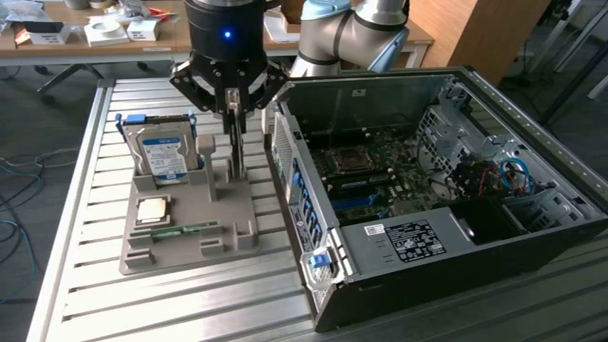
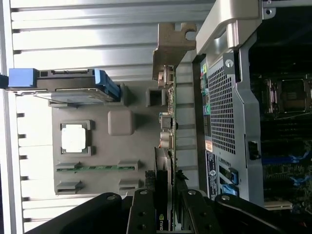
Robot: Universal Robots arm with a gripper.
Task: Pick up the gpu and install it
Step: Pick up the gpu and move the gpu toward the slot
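Black gripper (image 1: 233,107) fingers narrow, clamping top edge of gpu (image 1: 236,146); thin dark board, silver bracket, upright on edge above matte grey holder (image 1: 190,246); beside open steel case (image 1: 456,285).

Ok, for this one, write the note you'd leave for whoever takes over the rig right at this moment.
Hand: low over the gpu, straddling its upper edge. It is clamped on the card.
Gpu: hanging on edge from the gripper above the grey holder tray, next to the upright hard drive.
Computer case: lying open beside the tray, on the exterior view's right, with the motherboard exposed.
Done: hand lined up on the card.
Left: the gpu is not yet in the case.
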